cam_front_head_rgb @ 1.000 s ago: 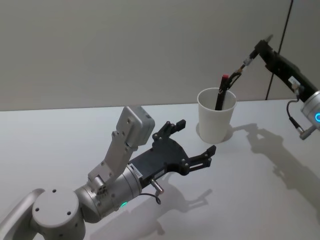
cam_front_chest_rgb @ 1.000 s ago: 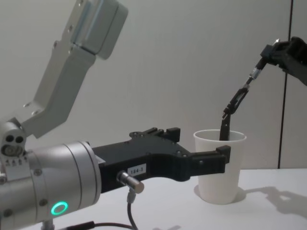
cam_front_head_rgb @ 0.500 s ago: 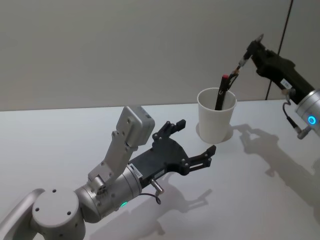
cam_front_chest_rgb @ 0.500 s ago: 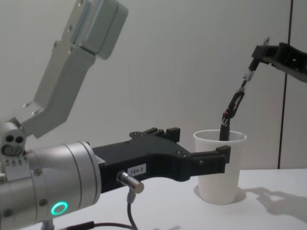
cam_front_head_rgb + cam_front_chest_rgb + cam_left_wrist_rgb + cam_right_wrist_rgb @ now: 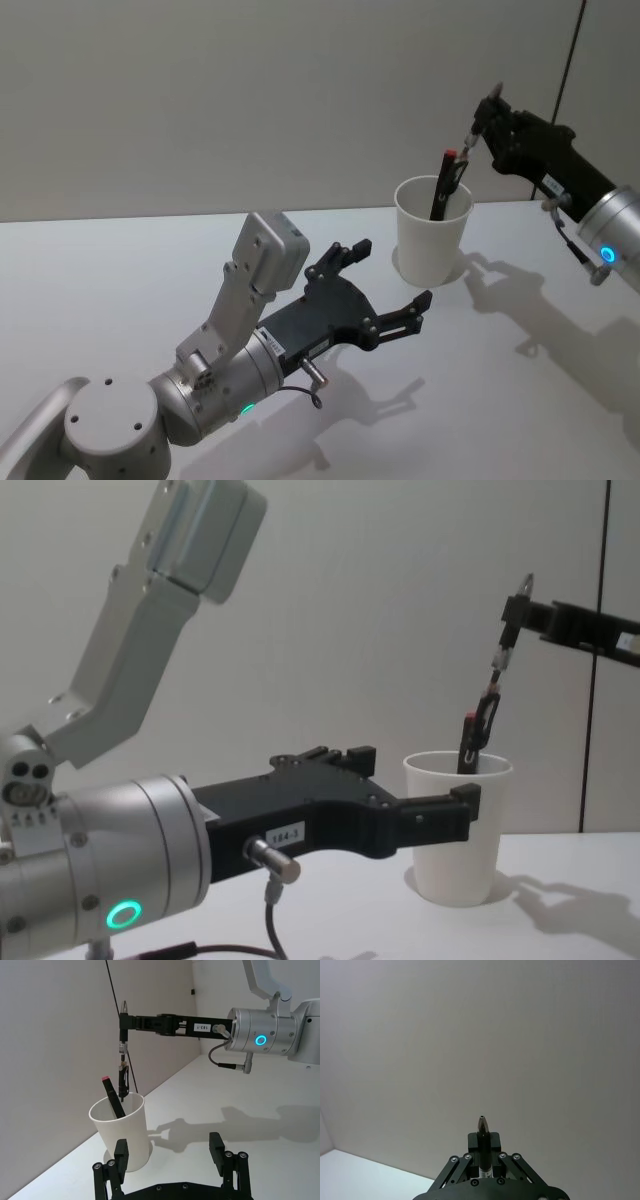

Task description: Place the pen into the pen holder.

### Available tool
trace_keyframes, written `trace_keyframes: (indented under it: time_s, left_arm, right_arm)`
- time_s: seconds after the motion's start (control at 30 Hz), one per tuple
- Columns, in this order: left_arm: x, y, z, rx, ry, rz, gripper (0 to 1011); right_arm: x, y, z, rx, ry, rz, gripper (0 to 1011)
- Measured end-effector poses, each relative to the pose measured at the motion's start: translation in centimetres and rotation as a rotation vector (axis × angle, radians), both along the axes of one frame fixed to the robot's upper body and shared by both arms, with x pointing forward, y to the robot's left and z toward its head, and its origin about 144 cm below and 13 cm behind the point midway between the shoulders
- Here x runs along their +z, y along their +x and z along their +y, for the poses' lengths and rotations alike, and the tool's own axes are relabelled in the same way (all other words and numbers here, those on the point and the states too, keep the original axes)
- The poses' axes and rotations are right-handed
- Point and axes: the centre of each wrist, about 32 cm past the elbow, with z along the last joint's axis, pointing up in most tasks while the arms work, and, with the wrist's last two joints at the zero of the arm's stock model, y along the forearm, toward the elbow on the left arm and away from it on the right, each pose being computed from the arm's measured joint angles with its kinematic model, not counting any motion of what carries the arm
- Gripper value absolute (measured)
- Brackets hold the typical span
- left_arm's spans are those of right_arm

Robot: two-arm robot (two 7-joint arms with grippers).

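Right gripper (image 5: 512,608) jaws clamped on a slim dark pen (image 5: 497,665), upright, lower end dipping into the plain white tapered paper cup (image 5: 432,240) at 1 o'clock on the white worktop (image 5: 120,280). A second black pen with red cap (image 5: 113,1097) leans inside the cup. Left gripper (image 5: 390,285) at 8 o'clock of the cup, jaws wide, holding nothing.

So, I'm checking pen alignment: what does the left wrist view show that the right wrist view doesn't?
Left wrist view: the tapered white paper cup, a red-capped black pen leaning inside it, and the open left gripper. Right wrist view: the finger linkages up close. Both: the right gripper shut on a slim dark pen.
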Motion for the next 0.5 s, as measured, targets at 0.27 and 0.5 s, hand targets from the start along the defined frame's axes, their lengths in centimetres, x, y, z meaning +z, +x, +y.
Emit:
trace_keyframes:
  time_s: [0.27, 0.5]
  left_arm:
    - [0.0, 0.0, 0.0, 0.0, 0.0, 0.0, 1001]
    - [0.0, 0.0, 0.0, 0.0, 0.0, 0.0, 1001]
  right_arm:
    - [-0.6, -0.3, 0.4, -0.006, -0.065, -0.026, 123]
    - [-1.2, -0.4, 0.8, -0.005, -0.097, -0.031, 123]
